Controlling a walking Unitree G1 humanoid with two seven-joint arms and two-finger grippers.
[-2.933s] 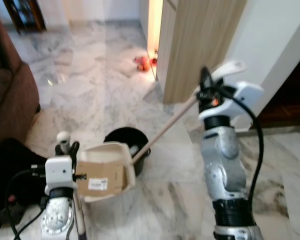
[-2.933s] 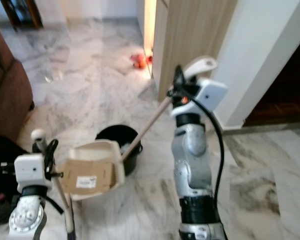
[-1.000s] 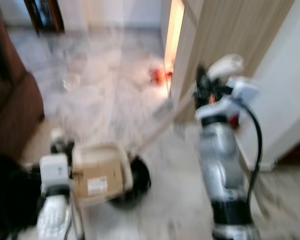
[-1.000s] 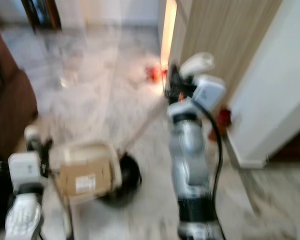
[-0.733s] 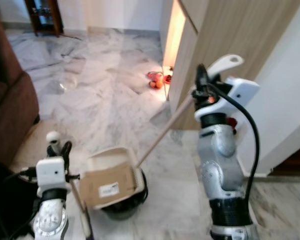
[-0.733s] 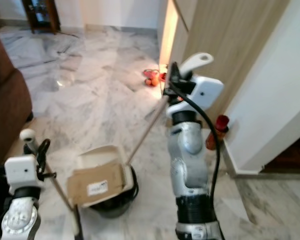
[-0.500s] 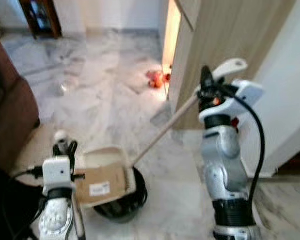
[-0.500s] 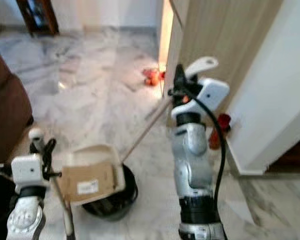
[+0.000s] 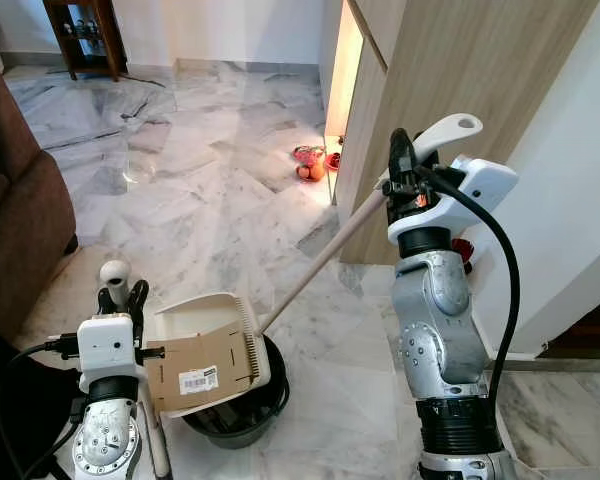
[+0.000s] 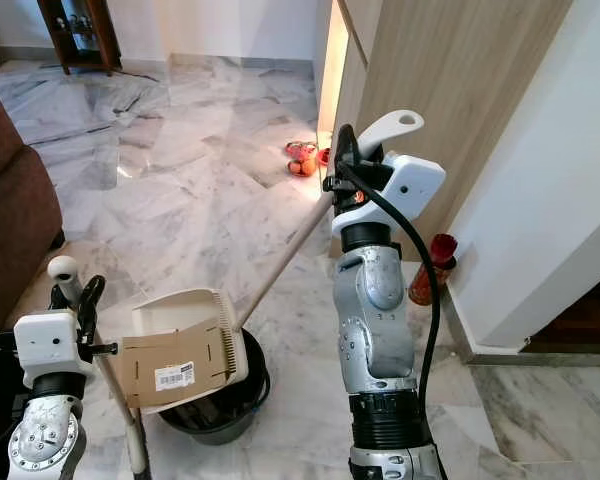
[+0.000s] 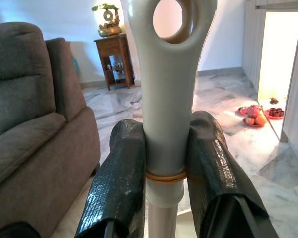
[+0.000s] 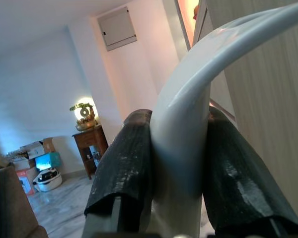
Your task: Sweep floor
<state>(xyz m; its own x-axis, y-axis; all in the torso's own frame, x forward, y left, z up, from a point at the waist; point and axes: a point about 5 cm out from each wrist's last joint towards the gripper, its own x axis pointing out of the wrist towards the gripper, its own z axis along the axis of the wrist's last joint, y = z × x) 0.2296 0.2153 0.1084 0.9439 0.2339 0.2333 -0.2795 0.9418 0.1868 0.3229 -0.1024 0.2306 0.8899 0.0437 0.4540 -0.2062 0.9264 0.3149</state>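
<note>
Marble floor (image 9: pixel 200 210) everywhere, glossy grey-white with dark veins, a brown sofa (image 9: pixel 15 220) off to our left and a wood-panelled wall (image 9: pixel 450 90) ahead on the right. Using the black bucket (image 9: pixel 242 412) as our landmark: it sits low between our two arms, round and dark, and the cream plastic dustpan (image 9: pixel 205 352) is tipped right over its near-left rim, with a flattened cardboard piece (image 9: pixel 202 368) and its barcode sticker lying against the pan.

Left gripper (image 11: pixel 161 163) is beside the bucket on our left, fingers closed around the broom's pale rounded handle (image 11: pixel 164 99) (smooth plastic, with a hanging hole at the top). Right gripper (image 12: pixel 174 163) is up high, beyond the bucket toward the wooden wall, fingers clamped on the curved white grip of the dustpan (image 9: pixel 325 255), whose tan stick slants down to the pan at the bucket's rim.

What could go wrong, we reckon: the pan hangs over the bucket edge, so a careless twist could spill onto the floor rather than inside. The long stick could also nudge the light bucket over, or swing into the wall. Further out from the bucket, by the lit doorway, sit some small red and orange things (image 9: pixel 310 165) we could scatter while sweeping.
</note>
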